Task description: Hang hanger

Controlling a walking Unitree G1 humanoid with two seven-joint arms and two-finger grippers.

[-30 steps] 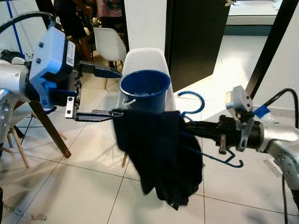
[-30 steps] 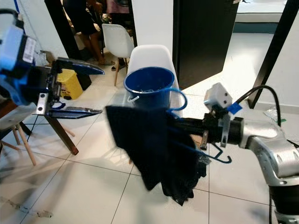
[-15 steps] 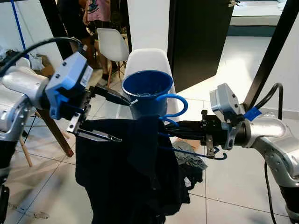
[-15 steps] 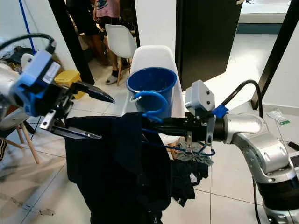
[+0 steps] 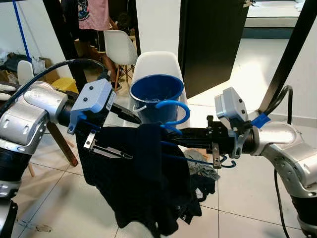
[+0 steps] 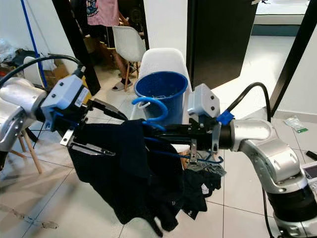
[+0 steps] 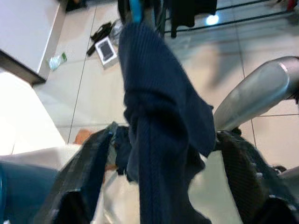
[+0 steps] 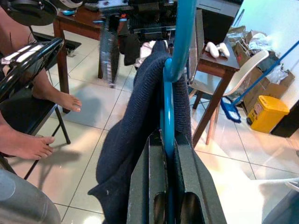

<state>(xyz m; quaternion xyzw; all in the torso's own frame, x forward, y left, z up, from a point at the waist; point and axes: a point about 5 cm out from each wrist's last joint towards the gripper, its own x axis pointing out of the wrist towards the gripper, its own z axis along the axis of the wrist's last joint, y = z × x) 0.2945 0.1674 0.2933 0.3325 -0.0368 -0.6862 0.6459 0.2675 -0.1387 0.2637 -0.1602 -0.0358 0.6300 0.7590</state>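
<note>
A blue hanger (image 5: 174, 108) with its hook curled upward is held level in front of me, and a dark navy garment (image 5: 143, 183) is draped over it and hangs down. My right gripper (image 5: 185, 134) is shut on the hanger's bar, as the right wrist view shows (image 8: 167, 154). From the left, my left gripper (image 5: 133, 140) is open, with one finger above and one finger in front of the garment's left side. In the left wrist view the garment (image 7: 159, 116) hangs between the spread fingers (image 7: 84, 172).
A blue bucket (image 5: 156, 94) stands on a white chair (image 5: 158, 62) just behind the hanger. More clothes (image 5: 200, 173) lie on the tiled floor below. A black partition (image 5: 208, 39), a second white chair (image 5: 119, 44), a person (image 5: 91, 15) and a wooden leg (image 5: 59, 144) are around.
My left gripper has come in from the upper left to the garment and now straddles its left side. The right gripper has brought the hanger leftward, and the garment has swung and spread.
</note>
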